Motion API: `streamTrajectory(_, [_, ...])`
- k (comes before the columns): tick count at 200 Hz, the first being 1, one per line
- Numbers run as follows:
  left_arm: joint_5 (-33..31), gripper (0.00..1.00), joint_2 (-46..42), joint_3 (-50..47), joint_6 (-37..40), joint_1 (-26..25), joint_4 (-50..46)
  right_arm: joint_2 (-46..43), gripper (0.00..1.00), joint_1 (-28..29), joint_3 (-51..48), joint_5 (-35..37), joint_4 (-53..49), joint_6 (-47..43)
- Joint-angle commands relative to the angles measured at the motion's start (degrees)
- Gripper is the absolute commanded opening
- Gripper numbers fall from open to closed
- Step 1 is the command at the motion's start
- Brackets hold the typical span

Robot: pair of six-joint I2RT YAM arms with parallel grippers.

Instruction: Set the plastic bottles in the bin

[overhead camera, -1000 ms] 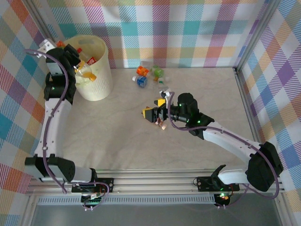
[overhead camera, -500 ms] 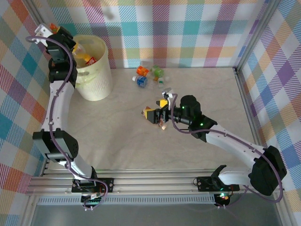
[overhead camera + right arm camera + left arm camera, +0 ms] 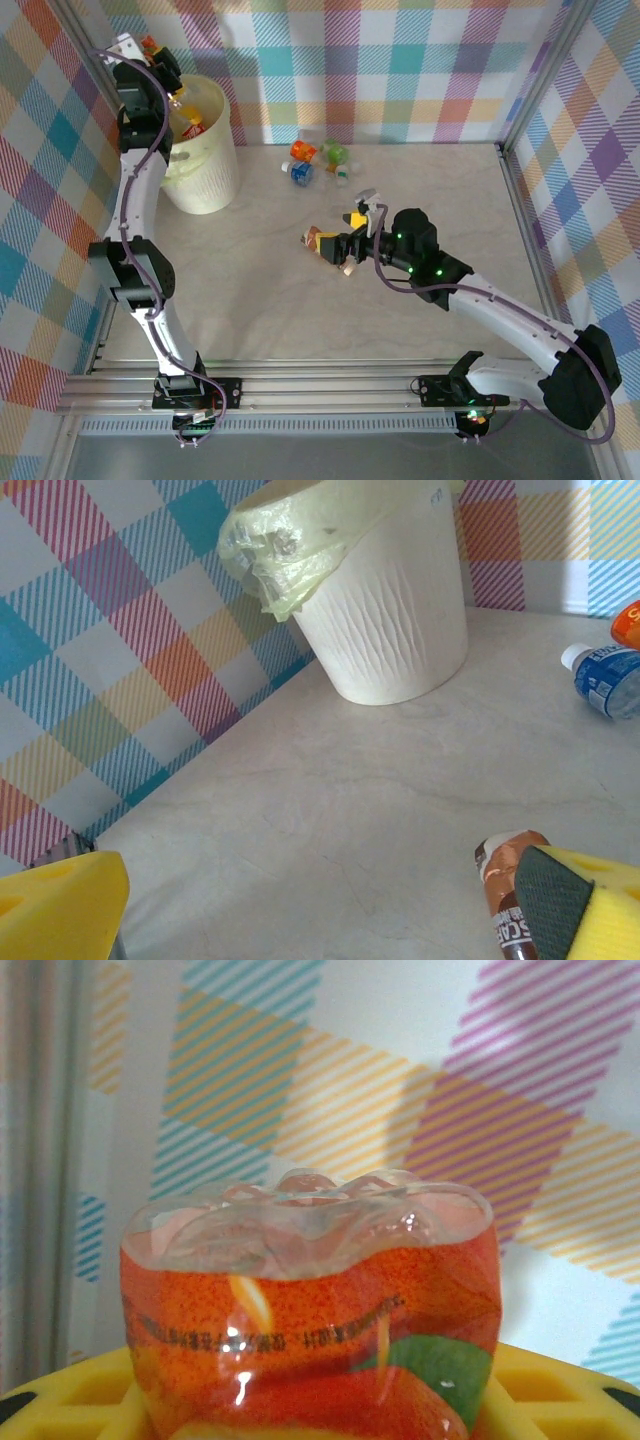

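Left end effector, seen from above, hangs over the bin's far-left rim, placed to drop its load. The right end effector gapes wide just right of a brown-labelled bottle on the table. On the left wrist, yellow pads clamp an orange-labelled bottle. On the right wrist, the brown-labelled bottle lies beside the right pad.

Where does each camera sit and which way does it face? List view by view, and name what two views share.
Top external: above and behind the bases, looking down at the table; left arm and right arm show.
Left wrist: on the left arm, facing the checked wall; the left tool clamps an orange bottle.
Right wrist: low over the table, facing the bin; the right tool is open, yellow fingers in the lower corners.
Shared: top and right wrist both show the bin and brown bottle.
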Motion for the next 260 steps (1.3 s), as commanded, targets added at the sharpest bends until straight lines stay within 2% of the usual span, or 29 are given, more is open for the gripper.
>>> streamTrajectory(1, [7.85,0.54,1.83,4.83,3.35,0.97,-1.01,-1.35,1.0,0.35,0.17,1.39,-1.14,-1.61])
streamTrajectory(30, [13.58,0.54,4.7,6.57,6.56,0.97,-1.75,-1.71,1.0,0.33,0.17,2.87,-1.86,-1.96])
streamTrajectory(50, [15.24,0.56,5.77,7.09,7.03,1.06,-2.68,-1.63,1.0,0.35,0.2,3.35,-1.93,-1.8])
streamTrajectory(71, [16.97,0.66,7.63,9.79,7.01,1.28,-6.41,-1.21,1.0,0.34,0.26,3.28,-2.18,-1.36])
streamTrajectory(86, [18.7,0.78,8.76,12.18,6.91,1.33,-9.44,-0.77,1.0,0.34,0.42,3.28,-2.62,-1.17])
streamTrajectory(102, [17.49,0.86,9.04,13.54,6.07,1.33,-11.26,-0.41,1.0,0.32,0.85,3.46,-3.54,-0.84])
streamTrajectory(159, [15.38,1.0,7.37,14.3,2.36,1.41,-14.19,0.76,1.0,0.36,1.23,4.19,-4.41,0.72])
streamTrajectory(202, [13.26,1.0,5.9,14.57,-2.08,1.2,-21.05,3.07,1.0,0.3,0.44,7.51,-3.28,4.26])
streamTrajectory(231, [14.4,1.0,4.27,13.91,-4.38,0.55,-24.33,5.15,1.0,0.31,0.53,14.18,-4.95,8.74])
streamTrajectory(260, [16.78,1.0,1.24,10.83,-8.77,0.18,-24.64,7.14,1.0,0.26,-1.56,15.31,-3.15,8.76])
